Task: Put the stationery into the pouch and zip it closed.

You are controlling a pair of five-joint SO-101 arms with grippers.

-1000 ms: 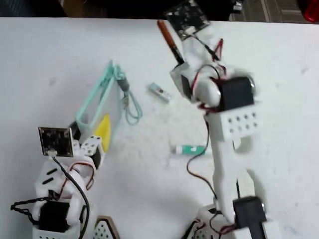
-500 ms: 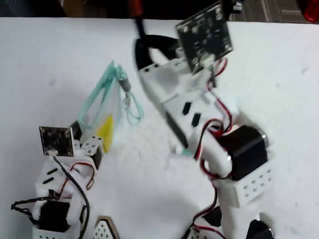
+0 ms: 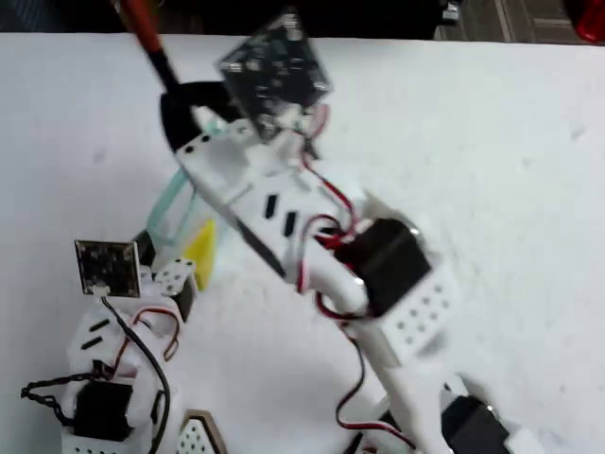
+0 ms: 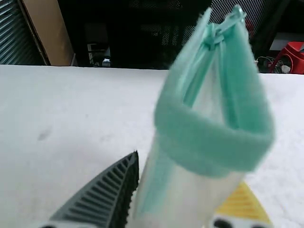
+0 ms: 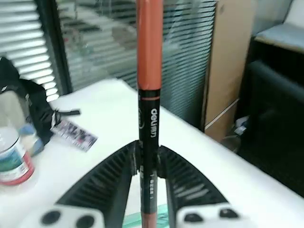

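The pouch (image 4: pixel 209 142), clear with a mint-green zipper rim gaping open, stands upright mid-frame. The claw (image 4: pixel 180 209) pinches its base, a grey ribbed finger (image 4: pixel 102 199) against one side, above the white surface (image 4: pixel 61 123).

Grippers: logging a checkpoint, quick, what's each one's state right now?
Left gripper: closed, holding the pouch.
Right gripper: closed, holding the pen.

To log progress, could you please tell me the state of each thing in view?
pouch: unzipped, mouth open, held by the left gripper.
pen: clamped in the right gripper, not yet in the pouch.
left gripper: fingers shut on the pouch.
right gripper: fingers shut on the pen.
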